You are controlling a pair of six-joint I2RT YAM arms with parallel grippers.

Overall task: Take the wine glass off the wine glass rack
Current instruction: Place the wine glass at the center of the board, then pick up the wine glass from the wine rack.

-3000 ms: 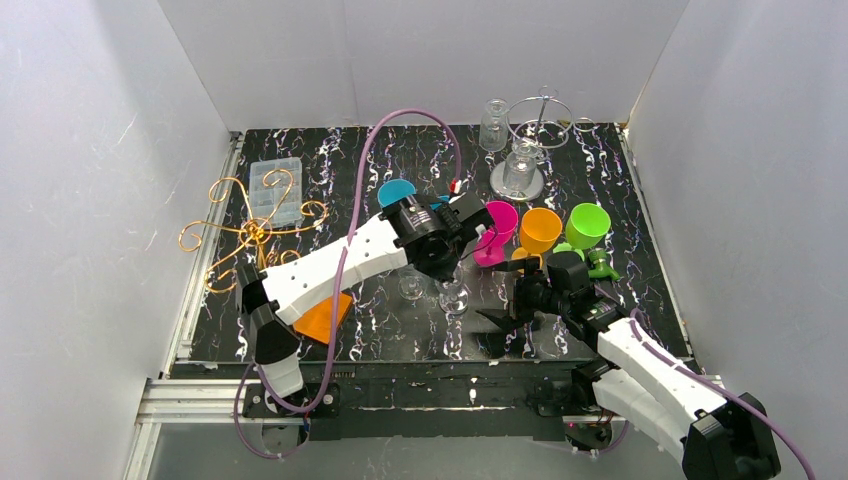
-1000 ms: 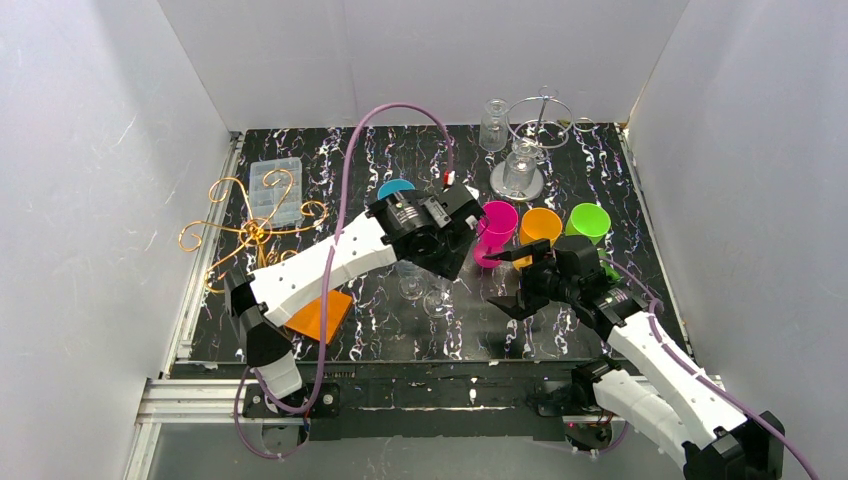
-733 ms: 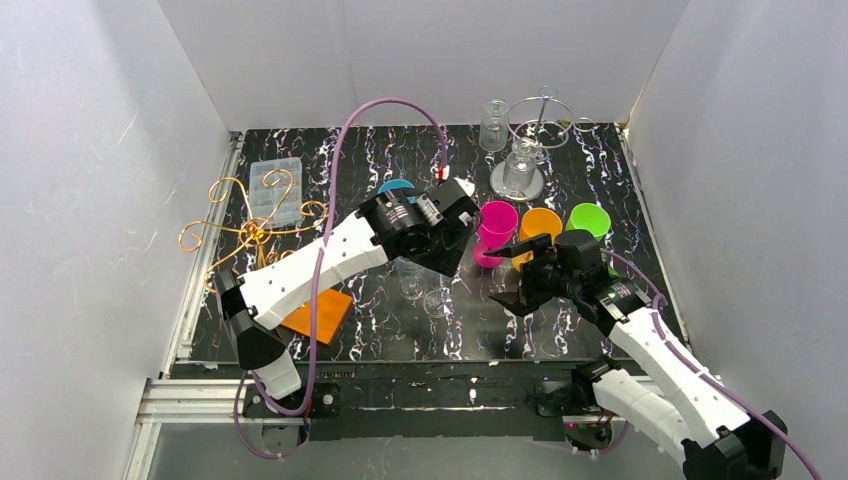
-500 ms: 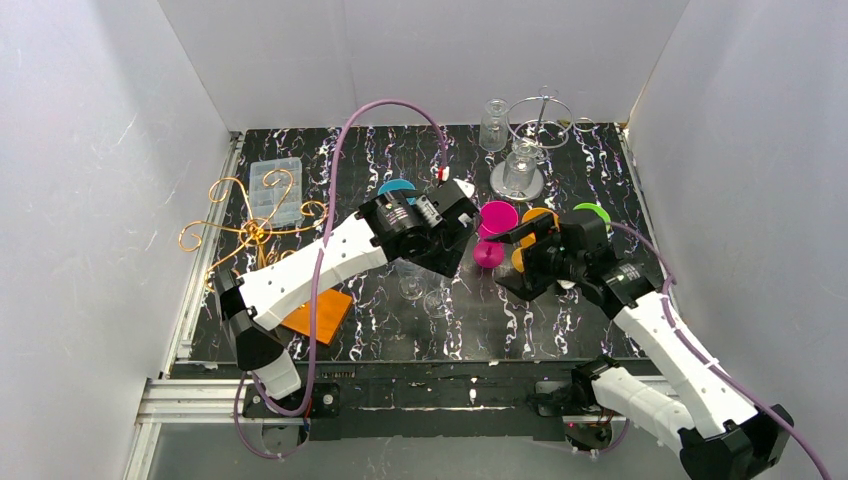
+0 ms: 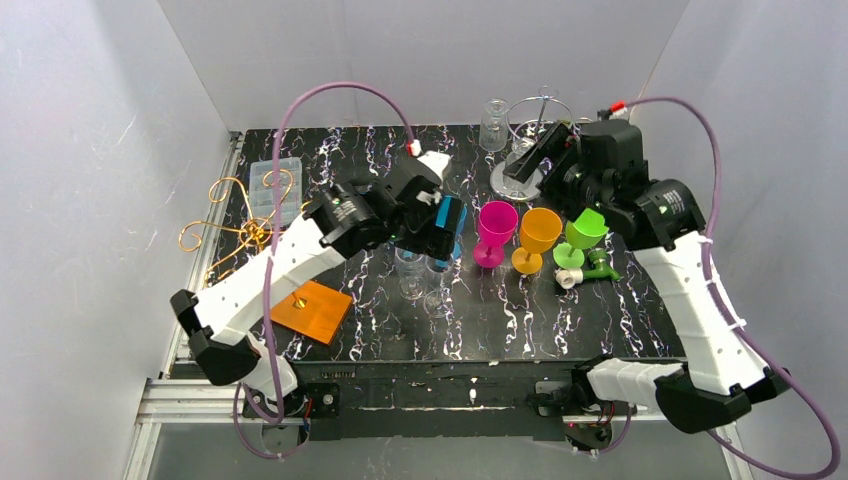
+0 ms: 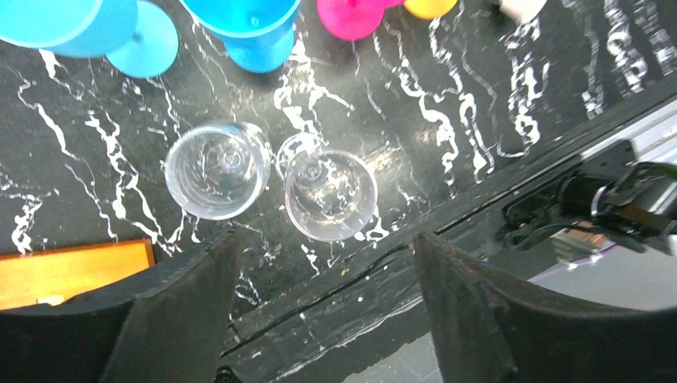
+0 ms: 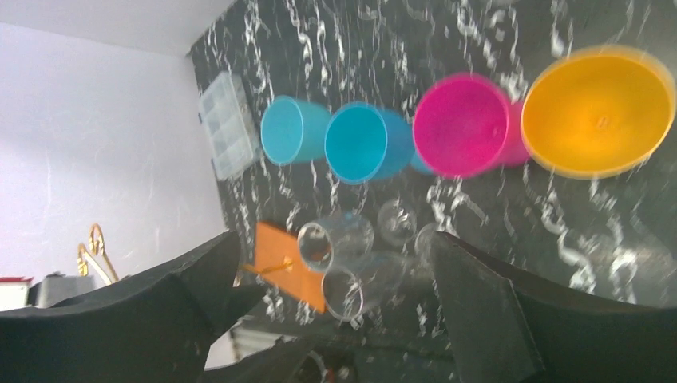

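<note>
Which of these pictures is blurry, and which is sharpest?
Right wrist view: smeared throughout, and the orange cup has soft edges. Left wrist view: crisp on the clear glasses, with its own fingers dark and unfocused. Top external view: the sharpest, evenly lit.

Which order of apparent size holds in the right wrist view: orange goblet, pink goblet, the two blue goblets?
1. orange goblet, though it seems nearest the camera, so its true size is unsure.
2. pink goblet.
3. inner blue goblet and outer blue goblet: nearly alike, not ranked.
</note>
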